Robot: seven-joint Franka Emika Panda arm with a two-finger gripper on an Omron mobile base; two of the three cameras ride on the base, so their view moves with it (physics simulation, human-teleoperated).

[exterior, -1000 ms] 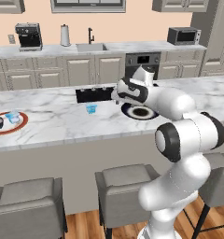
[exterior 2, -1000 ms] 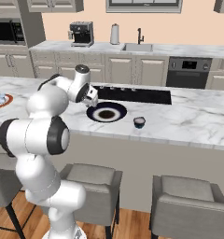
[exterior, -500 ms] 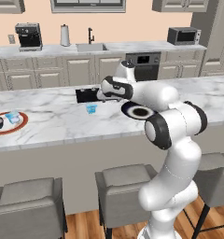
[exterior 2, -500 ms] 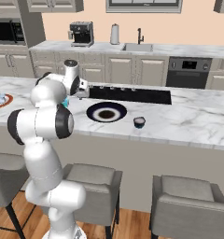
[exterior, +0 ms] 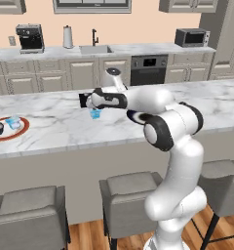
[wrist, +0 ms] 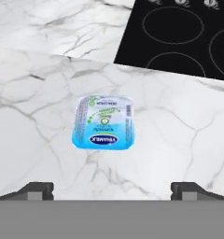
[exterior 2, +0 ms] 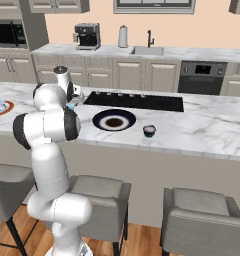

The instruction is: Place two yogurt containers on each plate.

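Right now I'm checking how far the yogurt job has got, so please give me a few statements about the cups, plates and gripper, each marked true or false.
1. The red-orange rimmed plate carries two small cups. True.
2. The dark navy plate with a thin pale rim has a cup on it. False: it is bare, and the small dark navy cup stands on the marble beside it.
3. The gripper is shut on the light blue yogurt cup. False: the jaws stand wide open above it.
4. The light blue yogurt cup sits on the marble near the black cooktop. True.
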